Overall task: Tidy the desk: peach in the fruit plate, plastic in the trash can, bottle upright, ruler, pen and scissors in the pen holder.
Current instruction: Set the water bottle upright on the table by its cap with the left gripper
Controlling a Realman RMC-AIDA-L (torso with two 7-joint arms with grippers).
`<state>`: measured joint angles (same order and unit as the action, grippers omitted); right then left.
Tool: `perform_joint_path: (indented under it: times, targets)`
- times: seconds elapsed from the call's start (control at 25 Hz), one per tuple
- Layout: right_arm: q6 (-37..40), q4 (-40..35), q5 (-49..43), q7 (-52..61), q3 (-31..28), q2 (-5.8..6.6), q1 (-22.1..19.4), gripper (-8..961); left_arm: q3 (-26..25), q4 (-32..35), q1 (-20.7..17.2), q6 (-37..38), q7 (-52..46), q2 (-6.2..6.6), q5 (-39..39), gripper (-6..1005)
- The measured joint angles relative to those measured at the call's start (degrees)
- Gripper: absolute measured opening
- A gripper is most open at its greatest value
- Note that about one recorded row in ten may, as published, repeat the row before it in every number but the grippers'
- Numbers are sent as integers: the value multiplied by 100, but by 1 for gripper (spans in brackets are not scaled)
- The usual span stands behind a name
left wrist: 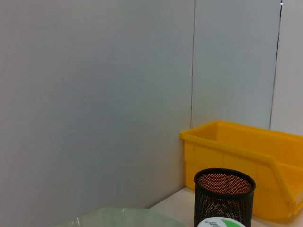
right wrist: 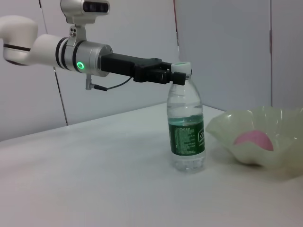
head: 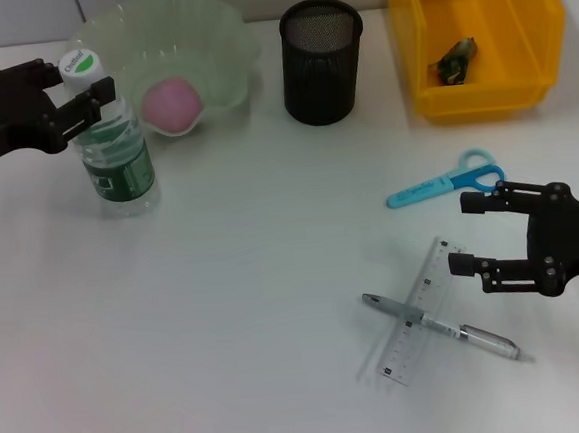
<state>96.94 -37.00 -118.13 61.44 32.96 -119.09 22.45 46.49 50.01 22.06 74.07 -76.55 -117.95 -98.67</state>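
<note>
White desk (head: 227,312): bottle (head: 114,150) upright, neck clamped by left gripper (head: 87,92). Pen (head: 444,327) laid across ruler (head: 417,312), long axis left-right, just left of right gripper (head: 462,235), held wide. Right arm nearer.

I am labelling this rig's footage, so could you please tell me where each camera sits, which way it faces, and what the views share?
Head view: sits high, looks down on the desk; shows left gripper at the bottle neck and open right gripper by the ruler.
Left wrist view: faces the back wall over the holder and yellow bin; no arm shows.
Right wrist view: sits low, looks across the desk at the left arm; own fingers unseen.
Shared: the bottle appears in all three; the plate too.
</note>
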Motion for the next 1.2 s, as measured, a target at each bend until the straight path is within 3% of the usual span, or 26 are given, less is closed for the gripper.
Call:
perform_joint_path:
  times: [1.2]
  targets:
    - [8,0,14,27,0,0,-26,744,0,2,-30,103,215,-25,78,472]
